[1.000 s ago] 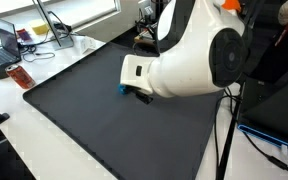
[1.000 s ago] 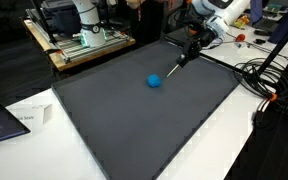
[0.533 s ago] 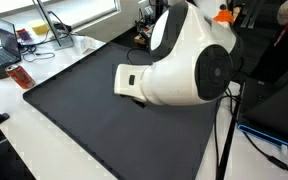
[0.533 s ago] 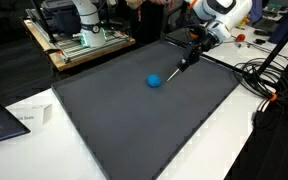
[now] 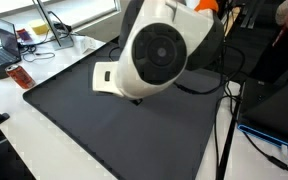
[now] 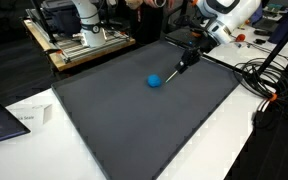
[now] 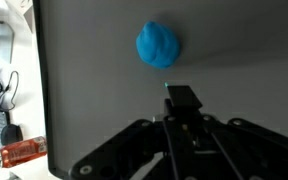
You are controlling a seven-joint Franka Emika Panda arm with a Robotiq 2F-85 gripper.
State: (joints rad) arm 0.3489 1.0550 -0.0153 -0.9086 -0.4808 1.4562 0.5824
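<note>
Gripper clamped shut on thin stick, slanted down and forward, probably so the fingers clear the surface. Stick tip just beside blue lump, which lies mid black mat; contact unclear.

Worktop count:

- dark mat: 1
- blue lump on the mat: 1
- claw: 1
- thin rod in the claw: 1

Off the mat, in the exterior views:

- open laptop: 1
- red container: 1
- white paper sheet: 1
</note>
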